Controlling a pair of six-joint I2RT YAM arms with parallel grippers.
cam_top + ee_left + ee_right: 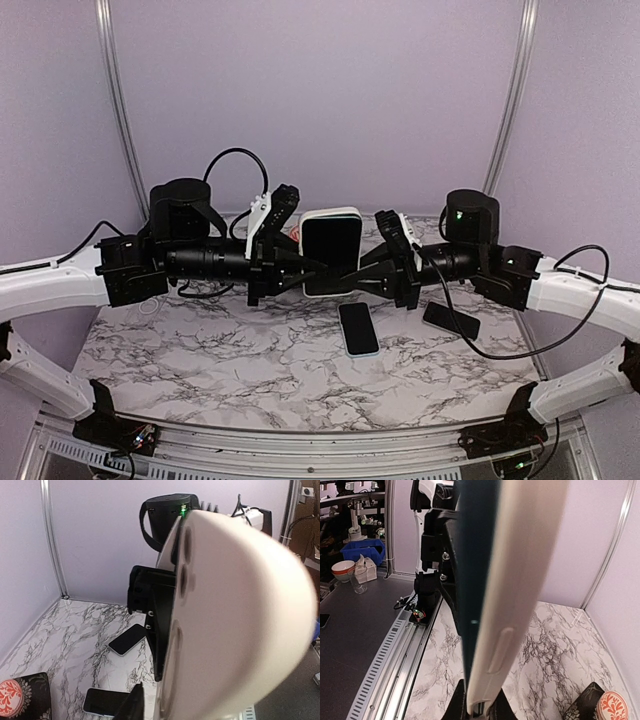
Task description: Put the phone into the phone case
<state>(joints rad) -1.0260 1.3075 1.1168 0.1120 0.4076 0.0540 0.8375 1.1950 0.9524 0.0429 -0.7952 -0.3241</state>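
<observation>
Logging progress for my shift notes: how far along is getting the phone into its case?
Done, apparently: the dark-screened phone sits inside the white rounded phone case, held up between both arms. In hand: the right jaws pinch the case's edge; the left jaws' hold is unclear. Left: confirm it is fully seated, then set it down.

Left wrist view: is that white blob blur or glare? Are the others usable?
Left wrist: blur, not glare; the phone case sits too close to the lens; the marble table behind is sharp. Right wrist: case edge slightly soft, side button readable. Top external: even light, sharp, no glare.
</observation>
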